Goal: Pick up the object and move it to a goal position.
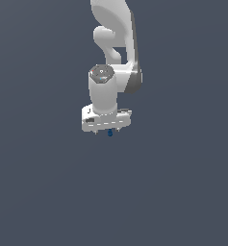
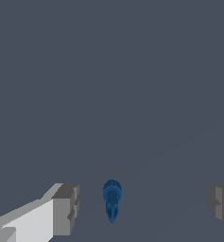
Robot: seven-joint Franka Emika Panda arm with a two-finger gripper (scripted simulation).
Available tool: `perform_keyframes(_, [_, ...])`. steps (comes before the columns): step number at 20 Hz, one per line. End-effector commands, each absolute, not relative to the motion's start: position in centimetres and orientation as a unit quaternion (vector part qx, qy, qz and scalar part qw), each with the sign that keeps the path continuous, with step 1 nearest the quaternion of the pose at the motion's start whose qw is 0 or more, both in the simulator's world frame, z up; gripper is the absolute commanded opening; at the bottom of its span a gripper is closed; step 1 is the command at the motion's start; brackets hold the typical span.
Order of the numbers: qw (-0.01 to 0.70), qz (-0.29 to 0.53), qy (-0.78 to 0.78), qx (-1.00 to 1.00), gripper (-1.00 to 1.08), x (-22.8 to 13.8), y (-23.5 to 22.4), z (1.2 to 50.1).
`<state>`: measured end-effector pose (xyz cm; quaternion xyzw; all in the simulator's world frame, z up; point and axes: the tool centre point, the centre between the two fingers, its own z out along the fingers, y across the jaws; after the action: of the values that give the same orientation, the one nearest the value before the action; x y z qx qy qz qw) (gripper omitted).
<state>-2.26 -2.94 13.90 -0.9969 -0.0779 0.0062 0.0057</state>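
Hanging wide apart, the gripper [image 2: 142,208] fingers [image 2: 65,210] leave clear gaps on both sides of the object [image 2: 112,199], nothing clamped. Object: tiny dark blue blob, round head with a narrower tail, sitting between the two grey pads, touching neither. Exterior view: gripper [image 1: 108,130] points down from the white arm [image 1: 113,48], blue object [image 1: 110,132] just below the hand, between the short fingertips. Plain dark grey surface [image 1: 38,192] all around; cannot tell if the object rests on it.
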Motion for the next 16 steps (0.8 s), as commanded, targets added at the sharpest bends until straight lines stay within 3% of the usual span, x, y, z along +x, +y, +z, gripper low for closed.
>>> perform_keyframes(1, [0.005, 0.006, -0.108, -0.994, 1.00, -2.7, -2.9, 13.5])
perform_keyframes(16, [0.002, 0.003, -0.313, -0.950, 1.00, -6.1, -2.7, 11.2])
